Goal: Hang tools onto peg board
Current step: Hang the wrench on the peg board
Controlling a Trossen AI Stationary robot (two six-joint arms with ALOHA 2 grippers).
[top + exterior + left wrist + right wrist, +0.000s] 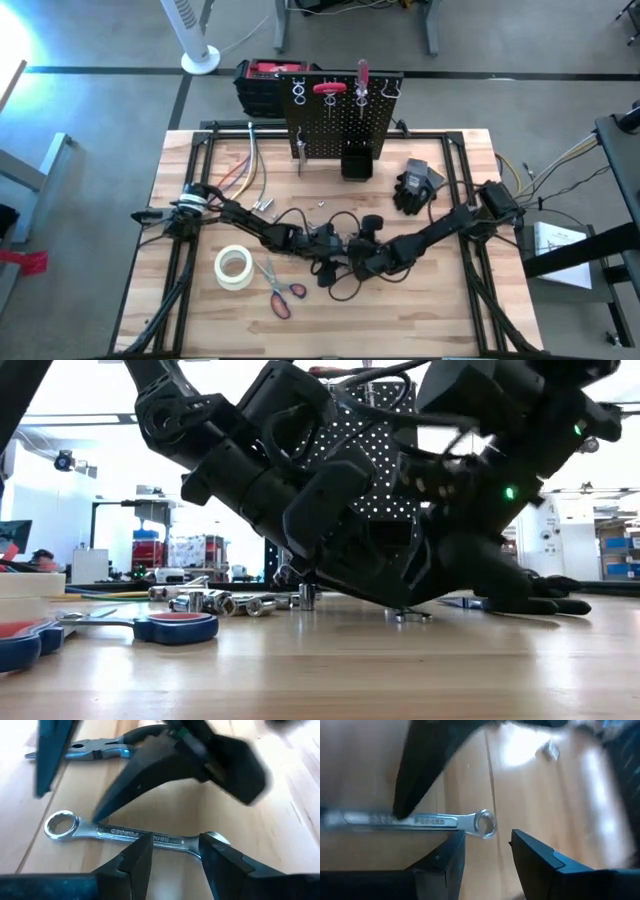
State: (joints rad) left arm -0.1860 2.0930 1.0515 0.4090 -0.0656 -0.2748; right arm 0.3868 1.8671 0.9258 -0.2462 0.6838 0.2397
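A silver combination wrench (130, 834) lies flat on the wooden table at mid-table, under both grippers. It also shows in the right wrist view (430, 821). My left gripper (175, 842) is open and low over the middle of the shaft, its fingers one behind the other along it. My right gripper (487, 835) is open at the ring end (485, 823). In the high view the two grippers (335, 252) meet and hide the wrench. The peg board (340, 115) stands at the far edge with red-handled tools (328, 90) hanging on it. My left gripper has one fingertip (402, 810) down at the wrench's shaft, coming from above at a slant; I cannot tell whether it touches. My right gripper has one fingertip (100, 815) down beside the ring end (61, 826); I cannot tell whether it touches. The wrench lies flat on the table.
Pliers (95, 750) lie just beyond the wrench. Red-handled scissors (278, 292) and a white tape roll (234, 267) lie near the front left. Sockets (262, 206) lie left of centre. A black glove (418, 185) lies at the right. The toolbox (262, 80) stands behind the board.
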